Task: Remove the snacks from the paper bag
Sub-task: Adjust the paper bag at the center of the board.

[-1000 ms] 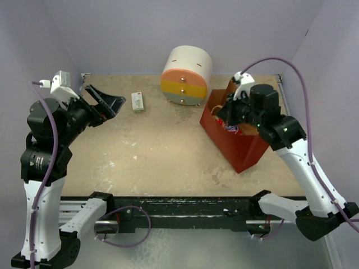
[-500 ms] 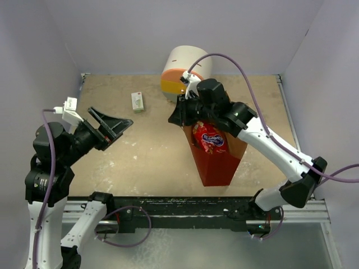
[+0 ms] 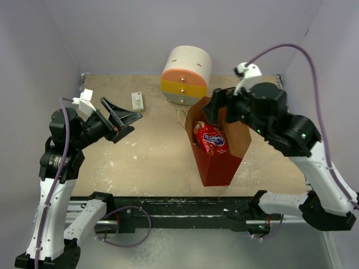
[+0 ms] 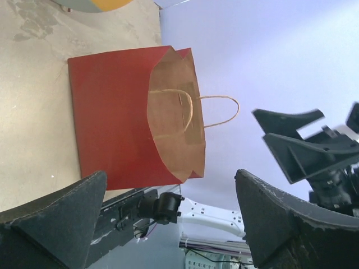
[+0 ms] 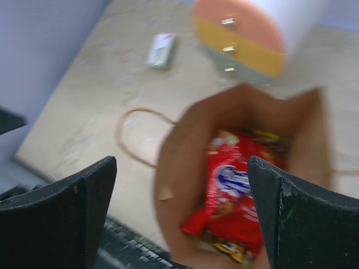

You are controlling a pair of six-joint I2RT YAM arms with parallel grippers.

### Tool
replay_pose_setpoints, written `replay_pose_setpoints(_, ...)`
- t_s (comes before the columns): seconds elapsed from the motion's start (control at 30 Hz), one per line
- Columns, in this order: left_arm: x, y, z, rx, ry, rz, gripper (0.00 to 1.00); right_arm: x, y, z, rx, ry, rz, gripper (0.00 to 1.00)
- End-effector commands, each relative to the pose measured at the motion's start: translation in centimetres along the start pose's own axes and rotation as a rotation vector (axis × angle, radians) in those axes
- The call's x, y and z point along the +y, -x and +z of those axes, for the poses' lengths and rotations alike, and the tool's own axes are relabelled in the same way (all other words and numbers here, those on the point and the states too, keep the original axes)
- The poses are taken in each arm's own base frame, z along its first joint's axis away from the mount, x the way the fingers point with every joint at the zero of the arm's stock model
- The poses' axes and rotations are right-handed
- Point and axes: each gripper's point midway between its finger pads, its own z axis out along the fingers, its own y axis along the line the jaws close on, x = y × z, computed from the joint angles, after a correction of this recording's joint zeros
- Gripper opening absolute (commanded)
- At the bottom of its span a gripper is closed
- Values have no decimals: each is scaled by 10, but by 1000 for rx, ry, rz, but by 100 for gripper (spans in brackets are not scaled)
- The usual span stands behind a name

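Observation:
The paper bag (image 3: pixel 217 163), red outside and kraft inside, stands upright right of the table's centre with its mouth open. Inside lie the snacks: a red chip bag (image 3: pixel 210 138) with a blue logo, and a yellow wrapper (image 5: pixel 230 250) under it. My right gripper (image 3: pixel 220 109) hovers open just above the bag's far rim, looking down into the paper bag (image 5: pixel 179 185) at the chip bag (image 5: pixel 238 193), holding nothing. My left gripper (image 3: pixel 134 121) hangs open and empty to the left, well apart from the bag. In its view the paper bag (image 4: pixel 112 112) shows from the side with a loop handle (image 4: pixel 221 112).
A round white-orange-yellow drawer unit (image 3: pixel 187 75) stands at the back, close behind the bag. A small white-green box (image 3: pixel 137 101) lies at the back left, near my left gripper. The black rail (image 3: pixel 179 204) runs along the table's near edge. Walls close three sides.
My right gripper went from shut to open, let go of the bag's rim and drew back to the right. The bag came toward the middle and stands free. My left gripper swung rightward.

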Motion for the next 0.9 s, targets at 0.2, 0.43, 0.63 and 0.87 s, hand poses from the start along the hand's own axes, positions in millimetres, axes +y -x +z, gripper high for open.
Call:
replay_pose_setpoints(0.2, -1, 9, 30, 52, -57, -30, 99, -163, -5, -77, 57, -729, -87, 100)
replay_pose_setpoints(0.43, 7, 3, 44, 146, -47, -26, 99, -166, -30, -40, 154, -564, -3, 91)
replay_pose_setpoints(0.63, 3, 1, 45, 193, -58, 14, 99, -153, -38, -15, 182, -424, 94, 53)
replay_pose_setpoints(0.87, 3, -5, 43, 233, -53, 10, 99, -177, -33, -13, 186, -548, 54, 16)
